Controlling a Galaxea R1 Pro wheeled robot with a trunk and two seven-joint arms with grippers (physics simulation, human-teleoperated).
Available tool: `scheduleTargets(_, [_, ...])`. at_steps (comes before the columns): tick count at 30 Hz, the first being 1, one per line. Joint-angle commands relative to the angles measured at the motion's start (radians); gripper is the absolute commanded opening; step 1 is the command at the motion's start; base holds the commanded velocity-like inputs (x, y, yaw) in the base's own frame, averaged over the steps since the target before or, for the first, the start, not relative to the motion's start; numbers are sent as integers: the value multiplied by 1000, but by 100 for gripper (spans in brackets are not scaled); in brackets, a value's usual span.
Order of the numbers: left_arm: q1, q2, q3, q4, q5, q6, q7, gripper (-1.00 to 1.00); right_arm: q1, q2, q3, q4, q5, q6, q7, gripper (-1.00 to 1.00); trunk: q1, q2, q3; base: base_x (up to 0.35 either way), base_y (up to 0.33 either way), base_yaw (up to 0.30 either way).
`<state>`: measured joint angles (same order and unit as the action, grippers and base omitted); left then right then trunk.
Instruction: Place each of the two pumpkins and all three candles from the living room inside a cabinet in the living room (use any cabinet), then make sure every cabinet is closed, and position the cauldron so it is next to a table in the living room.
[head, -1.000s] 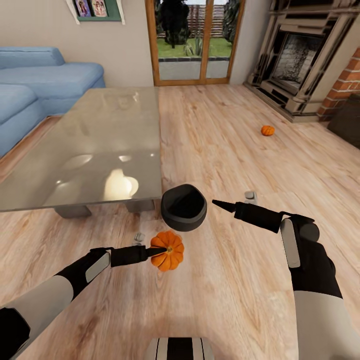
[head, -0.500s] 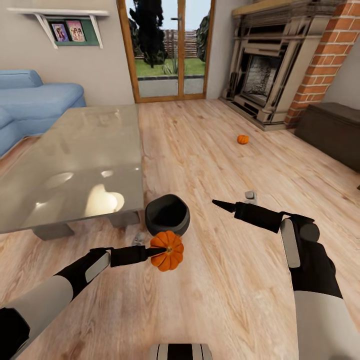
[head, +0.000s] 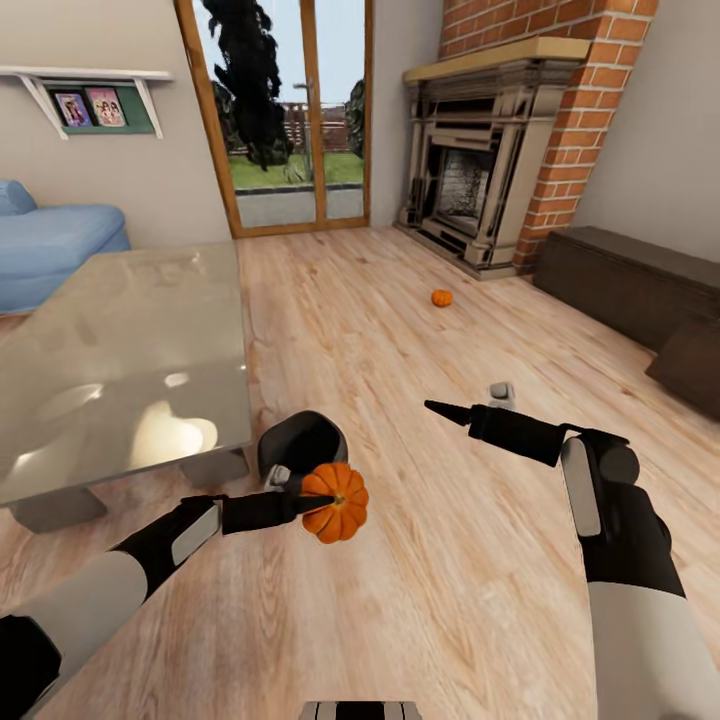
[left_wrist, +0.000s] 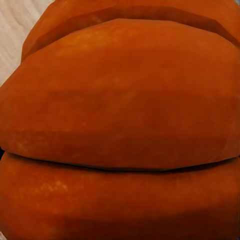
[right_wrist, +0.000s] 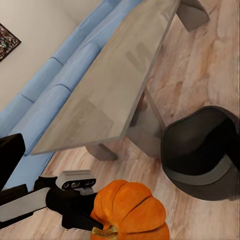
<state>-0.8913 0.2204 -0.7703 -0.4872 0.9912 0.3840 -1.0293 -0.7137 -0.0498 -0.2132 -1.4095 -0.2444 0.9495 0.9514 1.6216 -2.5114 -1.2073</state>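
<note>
From our head camera, we see our left gripper (head: 312, 503) clamped on a small orange ribbed pumpkin (head: 337, 502), held up off the pale wooden floor (head: 400, 620). Our right gripper (head: 440, 409) points left across our front with nothing in it, its jaws open. A round black cauldron (head: 300, 443) sits on the floor just beside the big low table with the shiny glass top (head: 120, 350). A second orange pumpkin (head: 442, 298) lies far off near the fireplace (head: 470, 190). A long low dark brown cabinet (head: 620, 285) waits by the wall, a drawer pulled open. In our left wrist camera, the pumpkin (left_wrist: 120, 125) is very close. In our right wrist camera, we see the held pumpkin (right_wrist: 131, 212), the cauldron (right_wrist: 202, 152) and the table (right_wrist: 110, 85). We think nothing is put away yet.
</note>
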Motion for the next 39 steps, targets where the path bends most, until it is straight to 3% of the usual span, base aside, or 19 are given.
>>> scheduleTargets(1, [0, -1, 0, 0, -1, 0, 0, -100, 2, 0, 0, 0, 1, 0, 0, 100, 0, 0, 5, 0, 0, -245])
scheduleTargets(8, [0, -6, -1, 1, -1, 0, 1, -100, 9, -12, -2, 9, 20, -1, -2, 100, -4, 2, 39, 0, 0, -245])
scheduleTargets(14, [0, -3, -1, 1, 0, 0, 23, -100, 16, -69, -8, 28, 75, -30, -2, 100, -6, 3, 68, 0, 0, -244])
scheduleTargets(16, [0, -2, -1, 1, 0, 0, 25, -100, 17, -84, -28, 53, 106, -35, -2, 100, -7, 4, 77, 0, 0, -232])
scheduleTargets(22, [-1, 4, 0, 1, 0, 0, 26, -100, 18, -119, -139, 154, 207, -49, -2, 100, -10, 5, 105, 0, 0, -208])
scheduleTargets(25, [-1, 6, 0, 2, -1, 0, 26, -100, 19, -157, -170, 252, 287, -120, 1, 100, -11, 6, 118, 0, 0, -200])
scheduleTargets(30, [-1, 1, 0, 21, 0, 0, 26, -100, 19, -198, -186, 449, 327, -321, 5, 100, -13, 7, 139, 0, 0, -152])
scheduleTargets(36, [-1, -13, -2, 27, -1, 0, 27, -100, 20, -238, -187, 515, 361, -357, 9, 100, -16, 8, 163, 0, 0, -51])
scheduleTargets(39, [-1, -20, -3, 28, -1, 0, 35, -100, 21, -242, -187, 520, 367, -357, 11, 100, -17, 9, 174, 0, 0, -4])
